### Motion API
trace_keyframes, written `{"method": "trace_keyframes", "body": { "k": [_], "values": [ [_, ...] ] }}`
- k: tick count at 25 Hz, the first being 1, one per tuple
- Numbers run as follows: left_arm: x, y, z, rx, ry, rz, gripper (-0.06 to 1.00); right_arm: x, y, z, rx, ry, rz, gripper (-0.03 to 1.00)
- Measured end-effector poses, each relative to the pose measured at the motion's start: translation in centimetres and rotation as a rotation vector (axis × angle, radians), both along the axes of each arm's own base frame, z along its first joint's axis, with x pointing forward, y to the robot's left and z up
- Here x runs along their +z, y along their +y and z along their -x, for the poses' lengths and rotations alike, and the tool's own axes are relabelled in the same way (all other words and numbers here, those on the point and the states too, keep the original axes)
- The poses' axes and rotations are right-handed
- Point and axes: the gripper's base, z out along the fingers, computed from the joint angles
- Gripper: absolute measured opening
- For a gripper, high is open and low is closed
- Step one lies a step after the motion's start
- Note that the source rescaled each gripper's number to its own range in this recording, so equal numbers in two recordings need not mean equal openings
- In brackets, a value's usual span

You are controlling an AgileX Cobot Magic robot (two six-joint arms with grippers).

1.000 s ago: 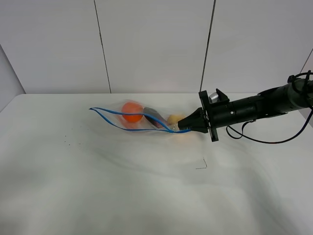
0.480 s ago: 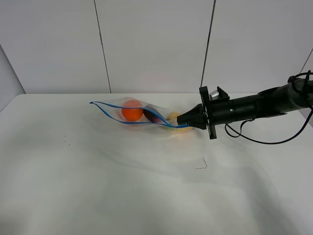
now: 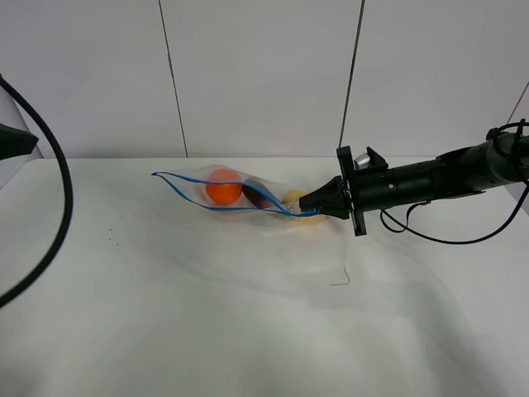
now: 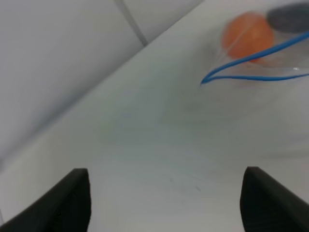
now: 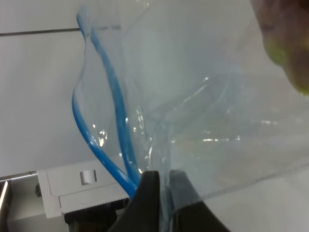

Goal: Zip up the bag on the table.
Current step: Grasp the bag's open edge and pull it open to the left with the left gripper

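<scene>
The clear, floppy plastic zip bag (image 3: 240, 192) lies on the large white matte table (image 3: 207, 322) a little above the middle of the high view. Its thin blue zipper strip (image 3: 188, 188) gapes in two separate curves towards the left. A round orange fruit (image 3: 223, 188), a dark purple piece (image 3: 258, 197) and a yellow piece (image 3: 295, 199) show through the film. The black right gripper (image 3: 307, 205), reaching in from the right edge, is pinched closed on the right-hand end of that strip. Its wrist view shows the fingers (image 5: 147, 198) pressed together, with blue strip and film running out from between them. Over the last second this end of the bag was lifted slightly and then held — from half a second ago to now, bag and right arm sit in the same place. What is new is at the left edge of the high view: a dark arm part (image 3: 16, 141) and a looping black cable (image 3: 64, 190) have come into frame. That is the left arm arriving. The left gripper (image 4: 166, 203) is spread wide with nothing between its fingers, and the strip's open left tip sits in the upper right of its view, well apart from it. By this reading, the right side anchors one end so the left can close on the strip and run along it — no part of the zip in view is closed yet.
</scene>
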Motion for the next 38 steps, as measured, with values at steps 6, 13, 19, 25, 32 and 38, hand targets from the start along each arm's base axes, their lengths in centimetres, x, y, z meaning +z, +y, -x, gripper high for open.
{"method": "trace_keyframes", "body": {
  "k": [6, 13, 19, 25, 32, 38],
  "values": [
    [-2.3, -2.2, -3.6, -0.343, -0.042, -0.391, 0.91, 0.0, 0.0, 0.0, 0.0, 0.002, 0.0, 0.0],
    [-5.2, -7.4, -6.6, -0.504, -0.074, -0.409, 0.91, 0.0, 0.0, 0.0, 0.0, 0.002, 0.0, 0.0],
    [-8.5, -14.0, -7.6, -0.626, -0.123, -0.413, 0.88, 0.0, 0.0, 0.0, 0.0, 0.002, 0.0, 0.0],
    [-12.0, -19.2, -7.6, -0.668, -0.139, -0.37, 0.88, 0.0, 0.0, 0.0, -0.013, 0.034, -0.005, 0.0],
    [-14.5, -22.9, -7.5, -0.663, -0.248, -0.384, 0.88, 0.3, 0.1, -0.4, -0.089, 0.136, -0.058, 0.0],
    [-16.2, -24.2, -7.4, -0.651, -0.247, -0.353, 0.87, 0.3, 0.1, -0.4, -0.095, 0.145, -0.062, 0.0]
  ]
}}
